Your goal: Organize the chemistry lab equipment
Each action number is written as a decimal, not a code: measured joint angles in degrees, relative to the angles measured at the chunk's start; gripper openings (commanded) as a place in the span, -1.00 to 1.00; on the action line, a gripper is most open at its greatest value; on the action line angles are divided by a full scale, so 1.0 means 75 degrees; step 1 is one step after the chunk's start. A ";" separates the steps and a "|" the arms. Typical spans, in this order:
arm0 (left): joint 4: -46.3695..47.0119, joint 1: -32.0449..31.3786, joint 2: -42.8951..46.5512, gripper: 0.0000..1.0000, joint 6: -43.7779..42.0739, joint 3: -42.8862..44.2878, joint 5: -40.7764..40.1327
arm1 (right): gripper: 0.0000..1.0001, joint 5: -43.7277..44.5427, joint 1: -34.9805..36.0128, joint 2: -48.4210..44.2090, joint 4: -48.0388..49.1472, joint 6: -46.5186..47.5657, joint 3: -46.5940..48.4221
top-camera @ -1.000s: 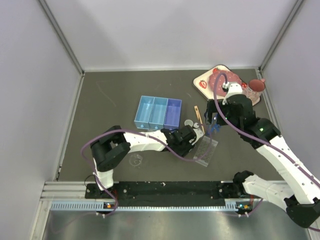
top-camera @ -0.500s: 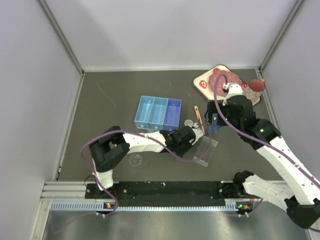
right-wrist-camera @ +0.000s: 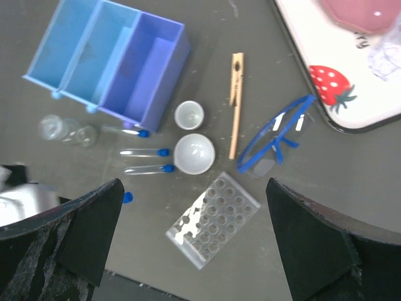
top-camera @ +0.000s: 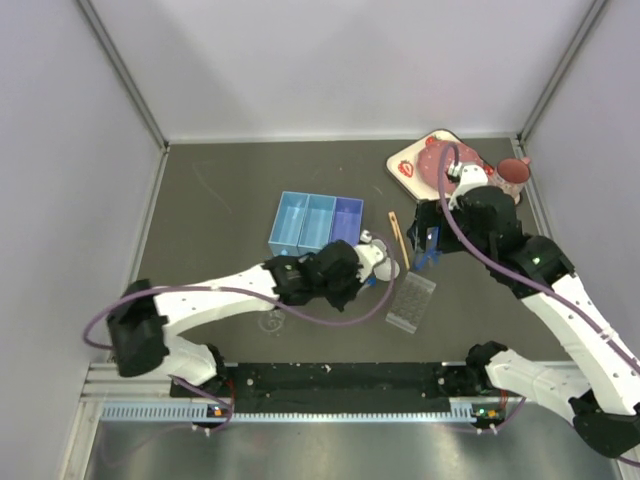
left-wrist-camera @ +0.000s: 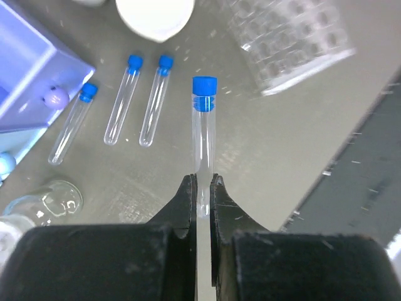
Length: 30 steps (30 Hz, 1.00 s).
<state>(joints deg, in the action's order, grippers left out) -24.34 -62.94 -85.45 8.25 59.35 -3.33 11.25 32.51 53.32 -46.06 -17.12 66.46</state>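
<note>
Left hand [left-wrist-camera: 200, 183] clamps tube [left-wrist-camera: 203, 125] lengthwise, blue cap pointing straight outward.

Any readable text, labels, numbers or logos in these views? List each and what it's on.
Nothing legible in any view.
Strawberry-print tray: small dark marks, maybe script, beside the pink plate; too blurred to read.
Capped tubes, well rack, blue bins: no markings visible.
</note>
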 measured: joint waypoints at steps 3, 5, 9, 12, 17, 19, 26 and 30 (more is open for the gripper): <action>-0.0026 0.0006 0.1107 -1.00 -0.0026 0.0000 0.0513 | 0.96 -0.0592 0.0000 -0.0032 -0.0128 -0.0009 0.0265; -0.0026 0.0009 0.1635 -1.00 -0.0061 0.0003 0.0953 | 0.94 -0.1227 0.0000 -0.0082 -0.0227 -0.0041 0.0344; -0.0035 0.0009 0.2215 -1.00 -0.0114 0.0000 0.1833 | 0.92 -0.2649 0.0000 -0.0108 -0.0393 -0.0087 0.0382; 0.0017 0.0009 0.2492 -1.00 -0.0134 -0.0050 0.2375 | 0.87 -0.3716 0.0000 -0.0090 -0.0446 -0.0178 0.0399; 0.0154 0.0009 0.3130 -1.00 -0.0149 -0.0373 0.2938 | 0.80 -0.5281 0.0003 0.0000 -0.0463 -0.0405 0.0399; 0.0242 0.0015 0.3354 -1.00 -0.0149 -0.0460 0.3107 | 0.79 -0.5814 0.0000 0.0000 -0.0466 -0.0487 0.0399; 0.0638 0.0201 0.3812 -1.00 -0.0125 -0.0632 0.3695 | 0.65 -0.7155 0.0003 -0.0283 -0.0303 -0.0889 0.0006; 0.0860 0.0341 0.3829 -1.00 -0.0111 -0.0632 0.3969 | 0.63 -0.7571 0.0003 -0.0513 -0.0175 -0.1160 -0.0321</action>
<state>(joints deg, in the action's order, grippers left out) -17.89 -60.38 -56.73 7.42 54.61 26.44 -45.54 32.53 49.47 -47.37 -25.82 64.05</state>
